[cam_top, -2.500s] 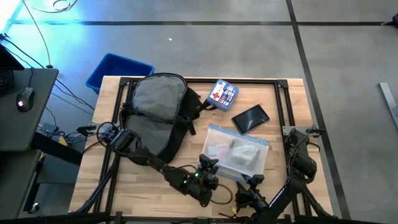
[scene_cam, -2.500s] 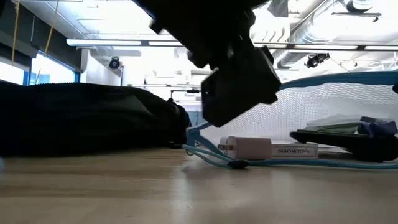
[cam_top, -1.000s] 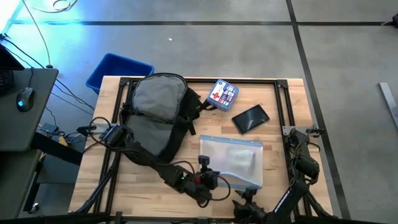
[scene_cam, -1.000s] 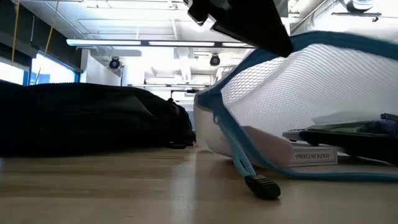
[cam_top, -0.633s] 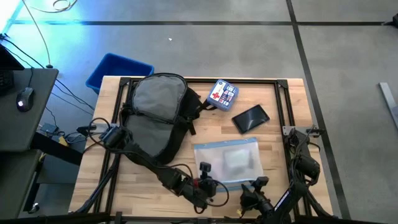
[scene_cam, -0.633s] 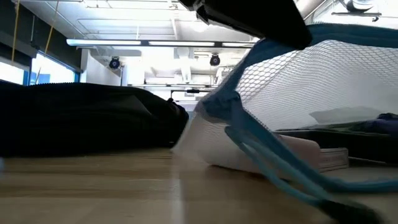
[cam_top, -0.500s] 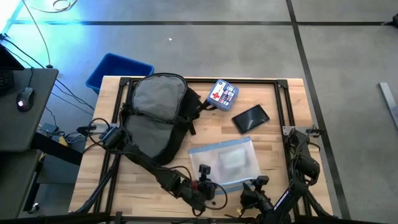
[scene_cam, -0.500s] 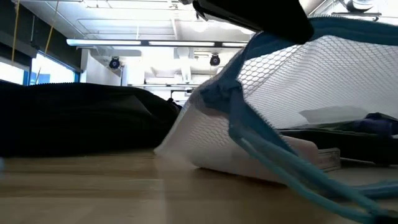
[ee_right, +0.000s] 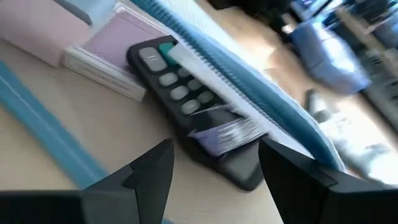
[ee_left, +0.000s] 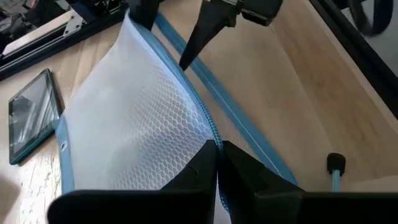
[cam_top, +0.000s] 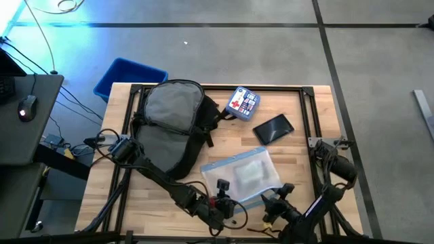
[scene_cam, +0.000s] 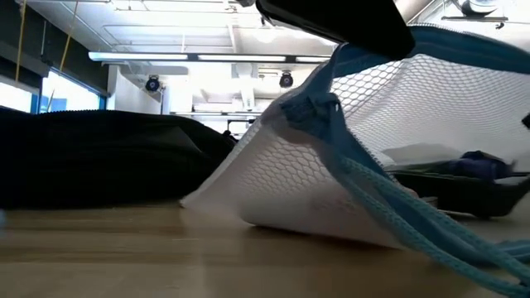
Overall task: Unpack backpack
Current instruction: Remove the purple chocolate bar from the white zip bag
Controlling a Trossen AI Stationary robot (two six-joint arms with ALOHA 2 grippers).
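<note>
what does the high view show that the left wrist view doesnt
Only the high view shows the black backpack, the first-aid pouch beside it, the blue bin on the floor, and the table's far edge. Only the left wrist view shows the left gripper shut on the blue zip edge of the mesh pouch, lifting it, with the open right gripper just beyond it. Both show the mesh pouch, the dark phone and the wooden table.
</note>
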